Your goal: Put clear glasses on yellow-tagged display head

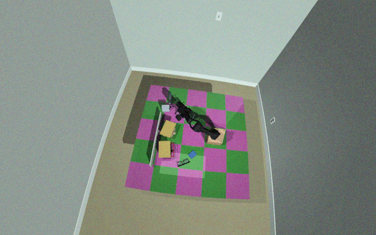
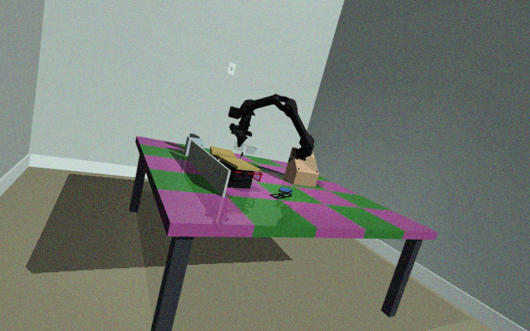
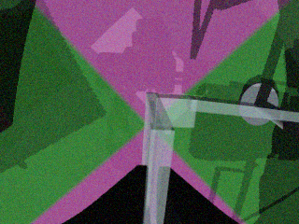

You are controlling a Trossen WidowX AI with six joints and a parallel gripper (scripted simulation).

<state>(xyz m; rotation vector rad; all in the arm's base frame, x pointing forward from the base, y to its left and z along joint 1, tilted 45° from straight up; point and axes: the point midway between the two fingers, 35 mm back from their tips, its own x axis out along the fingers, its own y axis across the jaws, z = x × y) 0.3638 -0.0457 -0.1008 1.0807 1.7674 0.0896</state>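
Observation:
My gripper (image 2: 239,145) (image 3: 152,175) is shut on the clear glasses (image 2: 251,149) (image 3: 161,145) at a corner of their frame. It holds them in the air above the far part of the table, beyond the display heads. One display head (image 1: 168,129) has a tan top, with a small nose-like part on its right side, and bears no glasses that I can make out. The nearer display head (image 1: 164,149) (image 2: 240,179) wears red glasses (image 1: 172,149) (image 2: 257,176). I cannot make out a yellow tag on either head. Much of the clear glasses is hidden or too faint in the top view.
An upright panel (image 1: 155,139) (image 2: 209,167) stands along the heads' left side. A pale block (image 1: 165,107) stands beyond them. Dark-framed glasses (image 1: 182,162) (image 2: 281,195) lie by a blue item (image 1: 192,154) (image 2: 286,189). The arm's wooden base (image 1: 217,140) (image 2: 302,173) is at right.

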